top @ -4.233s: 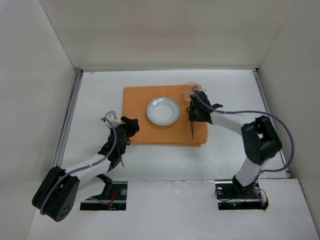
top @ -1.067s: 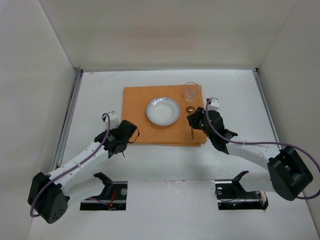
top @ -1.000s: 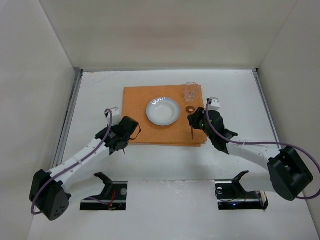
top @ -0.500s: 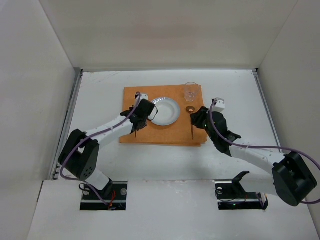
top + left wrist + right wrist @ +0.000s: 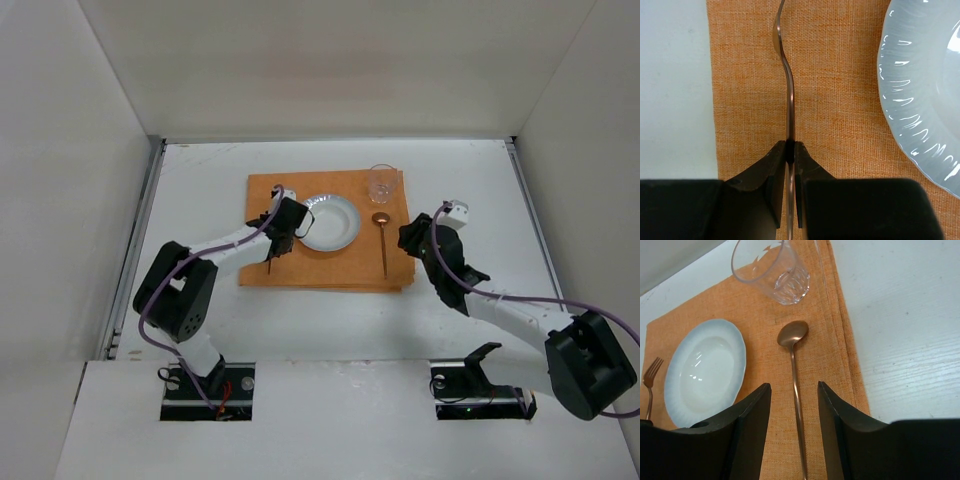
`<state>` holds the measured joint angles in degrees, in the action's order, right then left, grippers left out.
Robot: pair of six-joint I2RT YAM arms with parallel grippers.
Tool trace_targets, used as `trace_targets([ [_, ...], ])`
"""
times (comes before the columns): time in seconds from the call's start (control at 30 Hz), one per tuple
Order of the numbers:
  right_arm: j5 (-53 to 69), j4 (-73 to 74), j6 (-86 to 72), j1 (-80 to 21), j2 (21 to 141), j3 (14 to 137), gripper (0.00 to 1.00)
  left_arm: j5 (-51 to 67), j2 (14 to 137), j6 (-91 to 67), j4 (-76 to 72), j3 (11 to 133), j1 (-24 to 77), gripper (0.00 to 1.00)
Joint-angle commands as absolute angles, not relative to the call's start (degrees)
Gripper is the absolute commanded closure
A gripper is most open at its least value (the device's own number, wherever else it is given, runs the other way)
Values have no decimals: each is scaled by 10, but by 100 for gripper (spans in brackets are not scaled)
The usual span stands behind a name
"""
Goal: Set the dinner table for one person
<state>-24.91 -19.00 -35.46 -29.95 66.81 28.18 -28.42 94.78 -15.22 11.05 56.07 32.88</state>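
Note:
On the white dinner table (image 5: 200,190) lies an orange mat (image 5: 320,272) with a white plate (image 5: 328,222) at its middle. My left gripper (image 5: 791,144) is shut on a copper fork (image 5: 784,55), held edge-on over the mat's left strip beside the plate (image 5: 925,90). In the top view that gripper (image 5: 283,224) sits at the plate's left rim. A copper spoon (image 5: 383,240) lies on the mat right of the plate, below a clear glass (image 5: 381,183). My right gripper (image 5: 794,385) is open, and the spoon (image 5: 792,333) lies free on the mat below it.
Metal rails (image 5: 140,240) run along the table's side edges, and white walls close in the left, right and far sides. The glass (image 5: 772,267) stands at the mat's far right corner. Bare tabletop (image 5: 900,340) lies right of the mat.
My left arm swung from the mat's front left corner to the plate's left side, carrying the fork. My right gripper opened, let go of the spoon and drew back to the right.

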Motion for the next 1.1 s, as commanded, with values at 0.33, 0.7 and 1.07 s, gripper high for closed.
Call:
trace_targets([
  [0.33, -233, -236, -357, -298, 694, 294, 53, -308, 969, -121, 76, 557, 321, 92],
  [0.7, -222, -237, -358, -298, 704, 297, 53, -316, 998, -113, 65, 556, 319, 90],
  [1.07, -217, -237, -358, -298, 706, 298, 51, -365, 966, -113, 69, 548, 336, 61],
])
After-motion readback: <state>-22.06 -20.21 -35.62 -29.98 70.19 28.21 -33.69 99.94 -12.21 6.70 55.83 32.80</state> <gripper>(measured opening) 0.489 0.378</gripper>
